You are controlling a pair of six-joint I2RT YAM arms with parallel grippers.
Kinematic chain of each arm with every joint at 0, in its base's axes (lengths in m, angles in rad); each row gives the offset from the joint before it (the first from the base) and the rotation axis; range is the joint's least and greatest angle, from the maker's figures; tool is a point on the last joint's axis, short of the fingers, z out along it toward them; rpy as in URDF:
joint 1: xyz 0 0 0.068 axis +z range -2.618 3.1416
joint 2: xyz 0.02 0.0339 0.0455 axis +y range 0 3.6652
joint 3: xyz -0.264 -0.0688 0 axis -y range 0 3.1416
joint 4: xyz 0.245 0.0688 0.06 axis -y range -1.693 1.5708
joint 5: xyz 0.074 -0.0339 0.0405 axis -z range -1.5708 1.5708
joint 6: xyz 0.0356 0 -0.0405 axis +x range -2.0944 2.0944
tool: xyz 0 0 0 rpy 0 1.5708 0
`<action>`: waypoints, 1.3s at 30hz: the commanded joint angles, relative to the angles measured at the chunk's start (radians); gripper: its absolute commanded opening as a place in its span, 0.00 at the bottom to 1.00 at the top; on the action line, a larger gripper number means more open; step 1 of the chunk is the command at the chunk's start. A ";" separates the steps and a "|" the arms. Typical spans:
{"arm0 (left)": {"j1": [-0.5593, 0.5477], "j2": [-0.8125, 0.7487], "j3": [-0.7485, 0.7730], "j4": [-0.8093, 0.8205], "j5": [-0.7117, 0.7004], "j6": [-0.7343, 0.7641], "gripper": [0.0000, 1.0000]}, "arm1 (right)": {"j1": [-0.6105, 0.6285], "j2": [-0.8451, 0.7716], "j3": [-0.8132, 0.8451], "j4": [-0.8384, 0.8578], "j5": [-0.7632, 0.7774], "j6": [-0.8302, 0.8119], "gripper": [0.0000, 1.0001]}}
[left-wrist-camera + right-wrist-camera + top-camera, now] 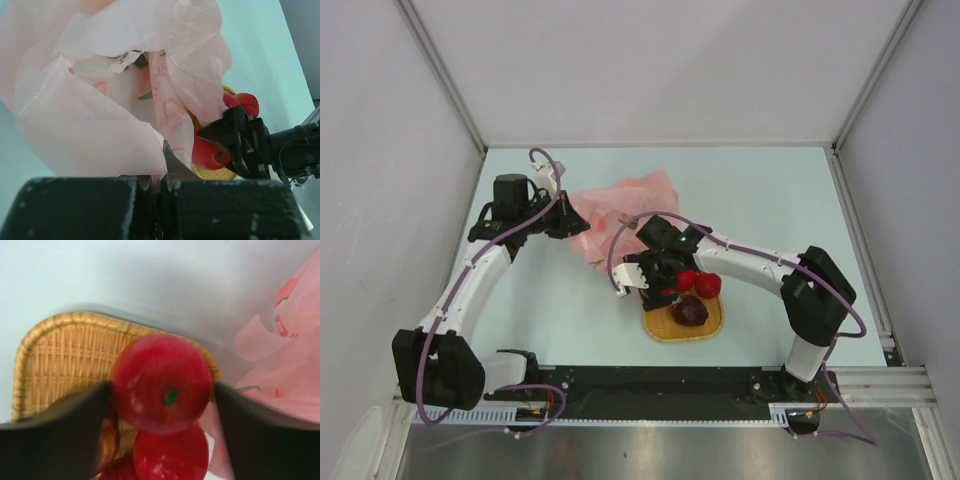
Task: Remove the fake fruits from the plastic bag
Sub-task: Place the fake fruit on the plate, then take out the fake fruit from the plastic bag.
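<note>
The pink plastic bag (620,215) lies crumpled at the table's middle left, and my left gripper (565,215) is shut on its edge (90,125). A green bit (146,95) shows inside its mouth. My right gripper (675,280) hangs over the woven tray's (55,355) corner with a red fake fruit (161,382) between its fingers (60,435). The jaws stand open, with a thin gap on the fruit's right side. A second red fruit (171,452) lies below it. A dark purple fruit (689,311) rests on the tray.
The woven orange-tan tray (713,325) sits near the front edge between the two arm bases. The bag's pink folds (285,375) lie just left of the right gripper. Grey walls close in the table on three sides.
</note>
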 commanded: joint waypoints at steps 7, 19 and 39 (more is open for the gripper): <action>-0.003 -0.014 0.024 0.040 0.027 -0.014 0.00 | -0.005 -0.003 -0.001 0.070 0.007 0.033 1.00; -0.006 -0.002 0.027 0.023 0.041 -0.014 0.00 | 0.026 -0.192 0.133 0.171 -0.088 0.374 1.00; -0.005 -0.134 0.026 -0.110 0.015 -0.002 0.00 | -0.051 0.217 0.348 0.590 0.280 0.795 0.54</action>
